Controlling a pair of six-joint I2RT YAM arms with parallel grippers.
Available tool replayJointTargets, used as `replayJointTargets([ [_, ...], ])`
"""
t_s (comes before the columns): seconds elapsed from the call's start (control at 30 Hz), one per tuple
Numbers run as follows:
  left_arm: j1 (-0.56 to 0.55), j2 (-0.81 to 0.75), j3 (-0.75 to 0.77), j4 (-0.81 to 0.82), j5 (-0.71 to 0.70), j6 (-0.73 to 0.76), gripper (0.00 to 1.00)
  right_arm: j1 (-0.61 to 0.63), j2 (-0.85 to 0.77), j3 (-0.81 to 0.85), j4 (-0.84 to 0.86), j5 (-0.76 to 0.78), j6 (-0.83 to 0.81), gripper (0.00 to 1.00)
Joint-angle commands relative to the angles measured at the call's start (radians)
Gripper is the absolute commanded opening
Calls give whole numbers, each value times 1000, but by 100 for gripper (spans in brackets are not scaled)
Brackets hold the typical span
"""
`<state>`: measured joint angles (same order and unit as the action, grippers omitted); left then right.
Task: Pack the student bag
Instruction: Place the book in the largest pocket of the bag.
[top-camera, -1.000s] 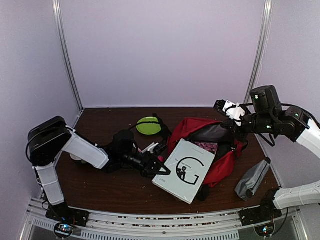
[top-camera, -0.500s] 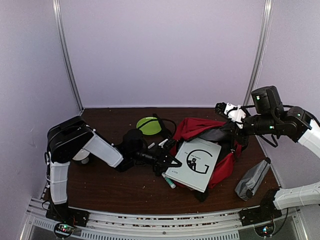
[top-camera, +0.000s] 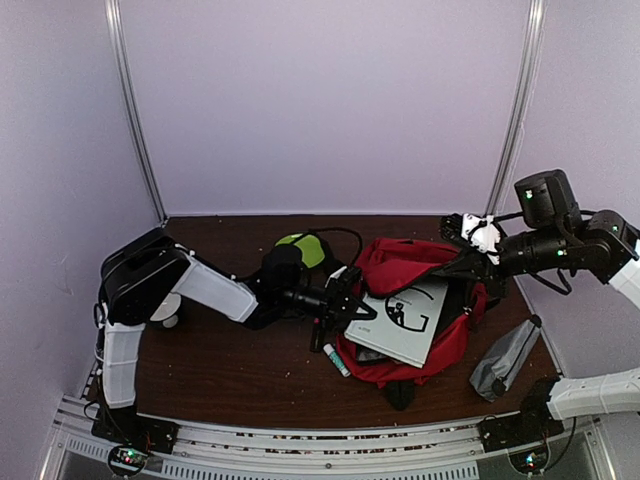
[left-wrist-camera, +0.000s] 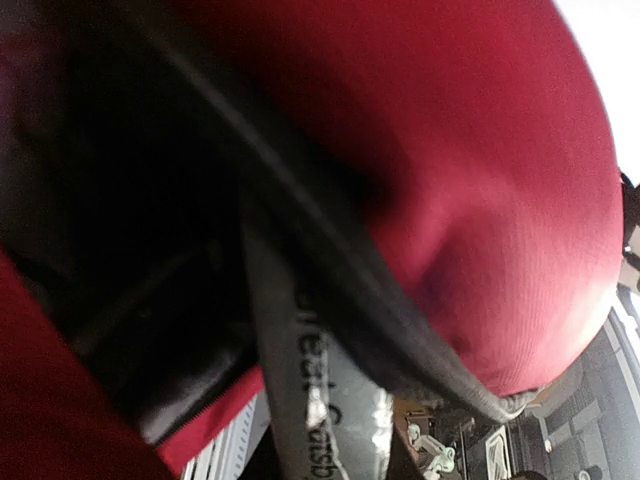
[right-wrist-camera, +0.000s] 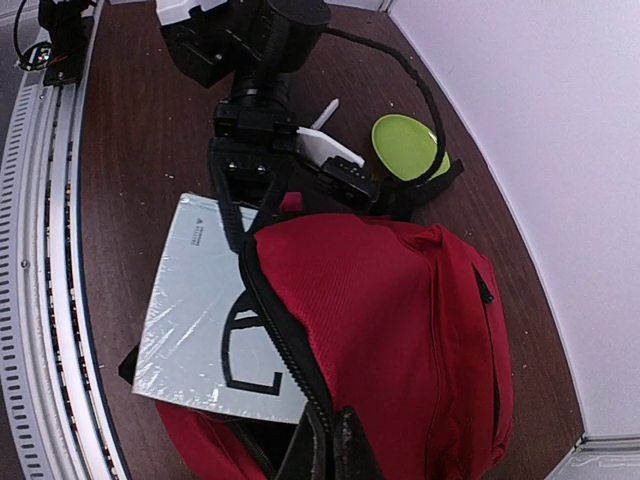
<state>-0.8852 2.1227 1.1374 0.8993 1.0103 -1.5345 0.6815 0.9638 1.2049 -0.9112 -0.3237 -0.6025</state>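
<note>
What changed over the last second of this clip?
The left claw, gripping the pale grey book with a large black G, pushed it rightward, deeper into the large red fabric backpack. The right claw kept hold of the backpack's opening edge, drifting slightly toward the front. The small grey pouch and green disc stayed put.

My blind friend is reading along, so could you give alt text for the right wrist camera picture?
A red backpack lies open on a dark wooden table, its zippered edge pinched by the right claw. The left claw holds a plastic-wrapped grey book partway inside.
</note>
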Motion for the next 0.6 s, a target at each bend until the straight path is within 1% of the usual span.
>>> replayJointTargets([
  [0.0,47,-36,93,-177,-75,195,0,-3,-43,16,-19,-65,-52,0],
  [0.07,54,-37,132,-297,-81,261,0,-3,-48,-5,-18,-44,-65,0],
  [0.3,61,17,312,-614,-78,441,0,-3,-66,-85,-9,-24,-87,0],
  [0.4,73,41,369,-724,-86,479,0,-3,-77,-102,-22,-28,-90,0],
  [0.43,76,45,375,-732,-92,483,4,-3,-83,-106,-30,-30,-92,0],
  [0.5,89,51,390,-795,-131,510,16,-3,-96,-111,-41,-42,-93,0],
  [0.57,98,54,414,-863,-169,549,23,-3,-108,-115,-52,-62,-94,0],
])
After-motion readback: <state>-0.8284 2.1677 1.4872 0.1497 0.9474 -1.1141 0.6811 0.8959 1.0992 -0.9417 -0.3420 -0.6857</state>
